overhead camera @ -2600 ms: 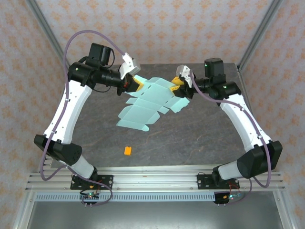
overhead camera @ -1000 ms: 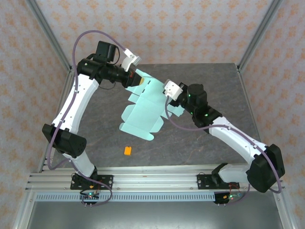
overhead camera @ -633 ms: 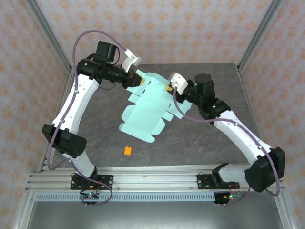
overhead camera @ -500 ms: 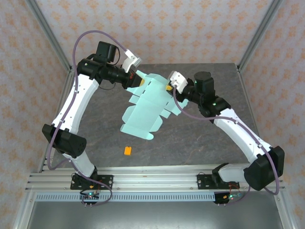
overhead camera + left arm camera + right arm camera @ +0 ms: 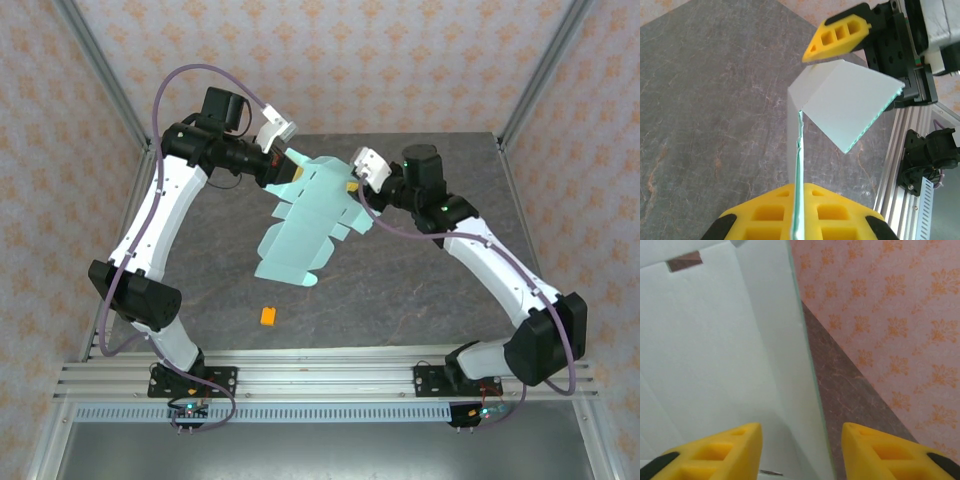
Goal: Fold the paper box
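Paper box: pale mint-teal flat die-cut card sheet (image 5: 305,225) with flaps, held up off the dark grey stone-look worktop (image 5: 430,295), hanging tilted between the two arms
Left pincer (image 5: 283,172): yellow fingers clamped on the sheet's far-left edge; in the wrist view the card runs edge-on between them
Right pincer (image 5: 354,186): fingers spread apart at the sheet's far-right side, a panel edge lying in the gap, not pinched
Small orange block (image 5: 268,316): on the worktop, nearer the arm bases than the sheet, well apart from both pincers
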{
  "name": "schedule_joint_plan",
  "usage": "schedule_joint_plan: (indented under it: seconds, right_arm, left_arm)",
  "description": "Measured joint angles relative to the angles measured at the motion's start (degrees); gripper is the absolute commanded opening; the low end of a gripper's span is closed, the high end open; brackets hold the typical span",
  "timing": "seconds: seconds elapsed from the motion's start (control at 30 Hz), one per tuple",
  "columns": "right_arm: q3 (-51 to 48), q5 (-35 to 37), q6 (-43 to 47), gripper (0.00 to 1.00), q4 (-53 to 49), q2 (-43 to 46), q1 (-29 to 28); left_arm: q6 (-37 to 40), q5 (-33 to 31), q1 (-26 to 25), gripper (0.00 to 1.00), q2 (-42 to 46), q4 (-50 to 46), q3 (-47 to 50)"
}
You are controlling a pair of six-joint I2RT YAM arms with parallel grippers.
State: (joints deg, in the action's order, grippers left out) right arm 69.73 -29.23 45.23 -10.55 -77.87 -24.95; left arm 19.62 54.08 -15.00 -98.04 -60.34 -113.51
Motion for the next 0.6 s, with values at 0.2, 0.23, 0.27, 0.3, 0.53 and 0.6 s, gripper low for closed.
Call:
schedule_joint_plan:
  seconds: [0.2,0.23,0.27,0.3,0.53,0.6]
  right_arm:
    - [3.63,-4.09,1.07,0.55,-3.34,-0.46,3.23]
    - [4.63,-5.18,1.53,0.55,-4.44,-0.81,3.41]
    - [5.53,-6.14,1.88,0.54,-5.38,-1.27,3.52]
    - [6.6,-7.34,2.27,0.54,-6.34,-1.9,3.5]
    - [10.73,-13.27,4.52,0.38,-12.22,-6.6,3.48]
    - [10.86,-14.21,4.92,0.25,-13.05,-7.06,3.48]
  left_arm:
    - [1.33,1.03,0.0,0.0,0.0,-0.42,0.0]
    - [1.51,1.11,0.0,0.0,0.0,-0.57,0.0]
    - [1.55,1.2,0.0,0.0,0.0,-0.72,0.0]
    - [1.7,1.25,0.0,0.0,0.0,-0.85,0.0]
    - [2.64,2.1,0.0,0.0,0.0,-1.53,0.0]
    - [2.84,2.29,0.0,0.0,0.0,-1.7,0.0]
